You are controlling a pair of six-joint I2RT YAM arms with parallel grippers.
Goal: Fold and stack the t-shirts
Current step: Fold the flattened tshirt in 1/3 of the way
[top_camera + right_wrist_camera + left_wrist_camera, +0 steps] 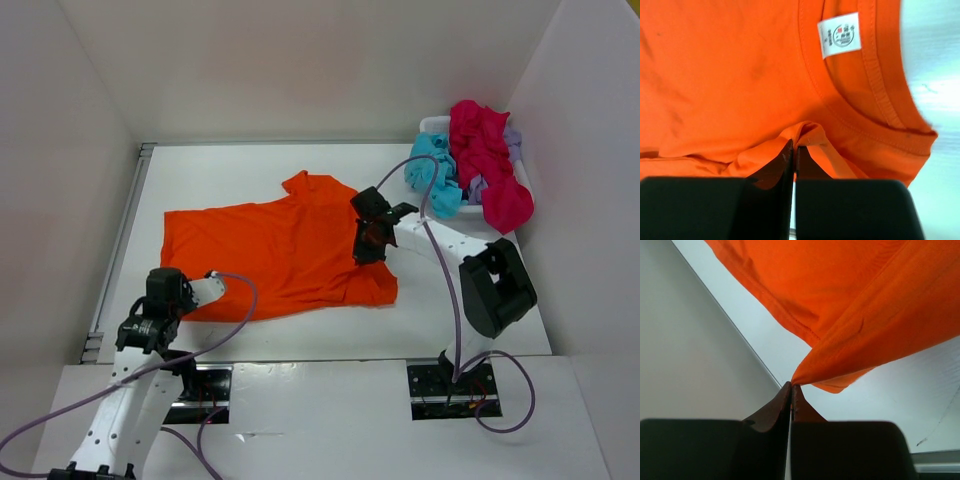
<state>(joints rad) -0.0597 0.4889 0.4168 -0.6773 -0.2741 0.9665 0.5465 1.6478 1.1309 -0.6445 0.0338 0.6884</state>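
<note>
Top view first: the orange shirt (pixel 280 255) is spread mostly flat across the middle of the white surface (pixel 200 175), lying sideways with one sleeve poking out toward the far side. The left tool (pixel 213 278) is at its near-left corner and the right tool (pixel 368 245) sits over its right end. Off in the far right corner there's the white basket (pixel 432 125), with the turquoise shirt (pixel 435 172), the magenta shirt (pixel 490 160) and a bit of the lavender shirt (pixel 513 140) piled in it and spilling over the rim. No folded stack anywhere that I can see.

Left wrist view: the tool is pinched right down on a corner of the orange cloth, fingertips together, and the fabric fans up and away from the tips, so that corner looks lifted off the surface.

Right wrist view: same deal. The fingers are closed tight on a little raised ridge of orange fabric just beside the collar (pixel 875 90), with the white label (pixel 840 35) showing inside the neck.

So my read is that we're barely started. Shirt one is laid out and gripped at both ends, probably about to get its first fold, but nothing is actually folded yet. The three in the basket haven't been dealt with, and the stacking is all ahead.
</note>
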